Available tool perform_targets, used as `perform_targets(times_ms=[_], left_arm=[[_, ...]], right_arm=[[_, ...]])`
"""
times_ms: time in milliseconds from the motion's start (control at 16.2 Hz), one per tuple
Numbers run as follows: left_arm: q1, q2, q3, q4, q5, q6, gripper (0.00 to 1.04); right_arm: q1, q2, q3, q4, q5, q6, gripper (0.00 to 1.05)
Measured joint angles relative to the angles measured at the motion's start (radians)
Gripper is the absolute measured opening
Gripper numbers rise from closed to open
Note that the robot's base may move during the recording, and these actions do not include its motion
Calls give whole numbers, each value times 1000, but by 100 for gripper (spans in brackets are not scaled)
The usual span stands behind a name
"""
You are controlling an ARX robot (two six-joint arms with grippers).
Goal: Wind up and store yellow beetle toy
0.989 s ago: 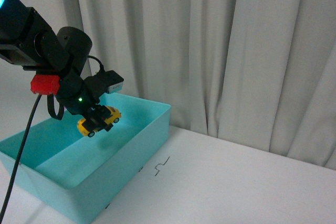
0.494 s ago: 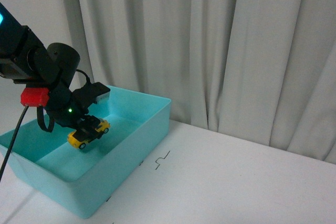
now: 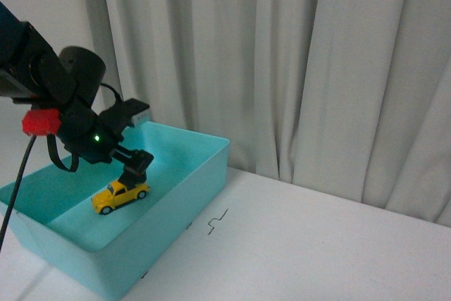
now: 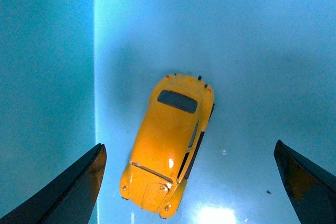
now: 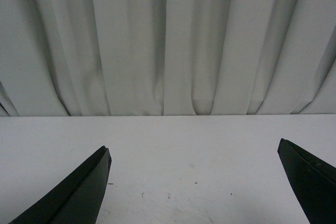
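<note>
The left gripper (image 3: 136, 164) hangs just above the one yellow beetle toy (image 4: 168, 145), its jaws spread wide and holding nothing. In the left wrist view the two dark fingers (image 4: 79, 187) stand clear of the car on either side. The toy sits on its wheels on the floor of a single turquoise bin (image 3: 212, 143), near one of the bin's walls. On the left arm a red piece (image 3: 40, 122) and one small green light (image 3: 96, 138) show. The bin stands toward the left edge of the white desk (image 3: 324, 244), and a few small black marks lie just beside the bin. The right gripper (image 5: 193, 153) hovers over bare desk facing the pale curtain (image 3: 282, 54), its jaws likewise wide and empty.
</note>
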State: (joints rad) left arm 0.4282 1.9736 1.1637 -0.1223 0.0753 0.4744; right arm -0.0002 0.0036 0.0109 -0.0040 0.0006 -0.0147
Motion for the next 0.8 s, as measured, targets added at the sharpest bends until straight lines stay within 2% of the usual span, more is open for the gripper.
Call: perform_targets(times_ms=[247, 433, 494, 556, 680, 803], left_arm=[[71, -330, -126, 60, 209, -138, 98], [66, -621, -232, 27, 290, -217, 98], [38, -750, -365, 311, 344, -296, 87], [-20, -900, -505, 457, 322, -380, 75], [-94, -1057, -638, 536, 280, -425, 58], [-149, -1153, -756, 566, 210, -451, 37]], right_arm=[[0, 0, 0, 0, 0, 0, 98], [0, 0, 0, 0, 0, 0, 98], [0, 0, 0, 0, 0, 0, 98], [0, 0, 0, 0, -1, 0, 98], [0, 0, 0, 0, 0, 0, 98], [0, 0, 0, 0, 0, 0, 98]])
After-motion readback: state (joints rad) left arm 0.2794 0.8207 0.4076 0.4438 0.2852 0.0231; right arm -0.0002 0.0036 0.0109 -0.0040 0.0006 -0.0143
